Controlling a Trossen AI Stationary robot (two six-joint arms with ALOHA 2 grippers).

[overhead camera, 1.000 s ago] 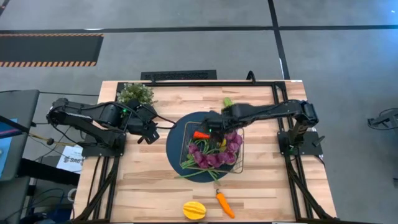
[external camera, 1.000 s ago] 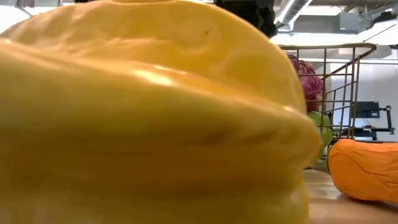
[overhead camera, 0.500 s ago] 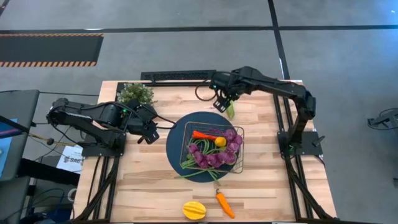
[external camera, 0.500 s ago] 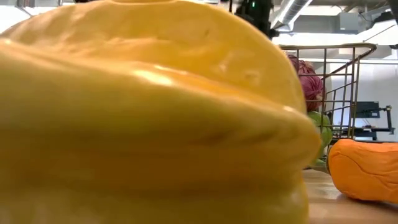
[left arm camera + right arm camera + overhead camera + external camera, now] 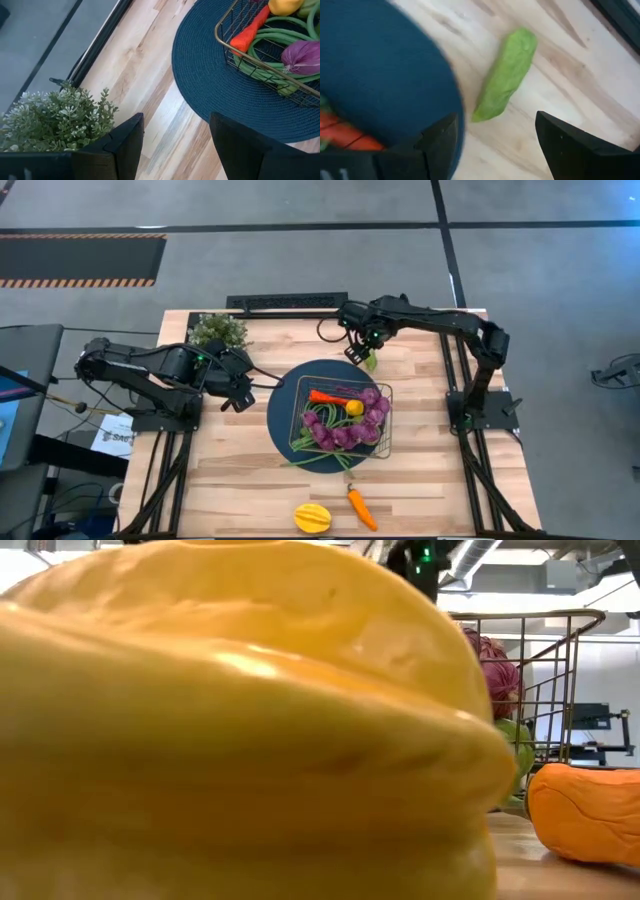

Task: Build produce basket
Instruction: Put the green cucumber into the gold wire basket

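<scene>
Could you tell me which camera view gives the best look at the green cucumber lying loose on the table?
The right wrist view: the cucumber lies whole on the wood beside the blue mat, ahead of the open right gripper. The high view shows only a green sliver under that gripper. The low and left wrist views miss it.

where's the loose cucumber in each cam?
High: cucumber at the far edge of the mat, under the right tool.
Low: not visible.
Left wrist: not in it.
Right wrist: centre, on wood beside the mat.
Shared landmark: the mat.
</scene>
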